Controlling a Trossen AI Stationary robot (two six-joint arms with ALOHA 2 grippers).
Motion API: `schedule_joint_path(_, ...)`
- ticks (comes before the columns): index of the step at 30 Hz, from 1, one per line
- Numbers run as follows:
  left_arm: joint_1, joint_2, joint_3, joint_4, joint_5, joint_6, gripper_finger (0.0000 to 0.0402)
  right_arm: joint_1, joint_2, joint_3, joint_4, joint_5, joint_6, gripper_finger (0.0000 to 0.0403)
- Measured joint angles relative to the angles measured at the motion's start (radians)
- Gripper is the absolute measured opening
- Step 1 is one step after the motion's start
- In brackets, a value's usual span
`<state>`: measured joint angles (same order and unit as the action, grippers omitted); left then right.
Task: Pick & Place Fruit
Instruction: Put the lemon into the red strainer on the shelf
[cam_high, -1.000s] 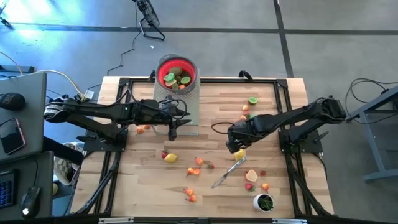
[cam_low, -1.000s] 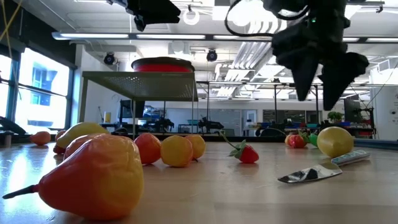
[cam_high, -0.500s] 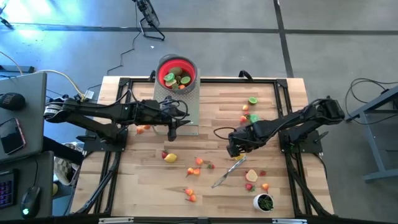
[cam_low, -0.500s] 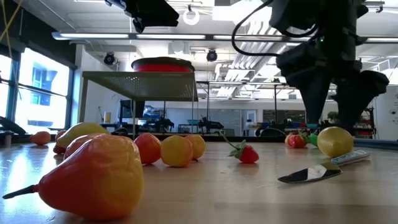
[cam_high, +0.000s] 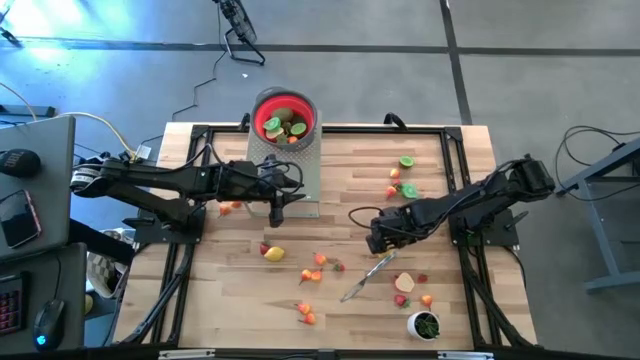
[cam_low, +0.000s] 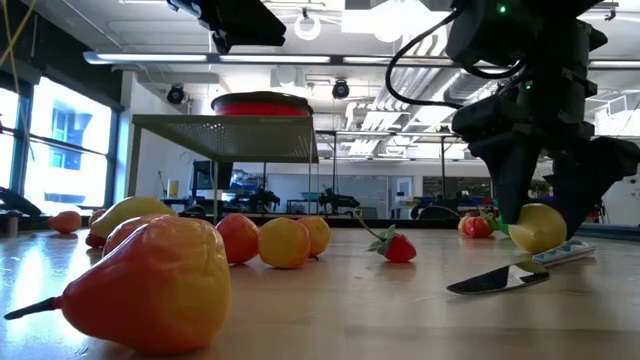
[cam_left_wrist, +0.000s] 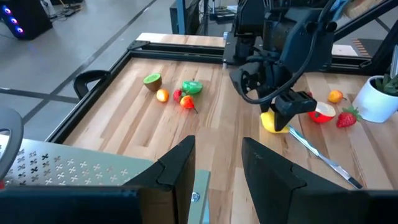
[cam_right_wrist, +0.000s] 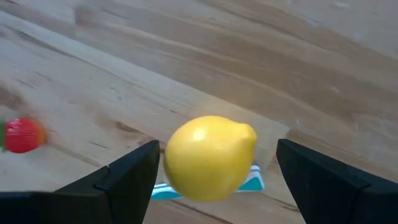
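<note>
Yellow lemon (cam_right_wrist: 208, 157), red bowl (cam_high: 284, 115), silver knife (cam_high: 366, 277).

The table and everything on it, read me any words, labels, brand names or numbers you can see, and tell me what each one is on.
None: no readable text in any view.
The red bowl, yellow lemon, silver knife and small white cup show no lettering.
The desk gear left of the table is too small to read.
</note>
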<state>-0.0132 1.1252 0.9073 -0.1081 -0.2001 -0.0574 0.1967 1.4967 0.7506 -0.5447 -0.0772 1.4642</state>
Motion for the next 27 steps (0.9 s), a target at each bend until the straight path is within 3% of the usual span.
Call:
schedule_joint_path(19,0.0,0.0,0.0,-0.008,0.0,-0.003,0.0126,-0.001,0.091,0.004,0.065,-0.021,-0.031,0.0316)
schedule_joint_path(27,0.0,0.0,0.0,-0.007,0.0,-0.003,0.0126,0.0,0.087,0.002,0.056,-0.022,-0.03,0.028)
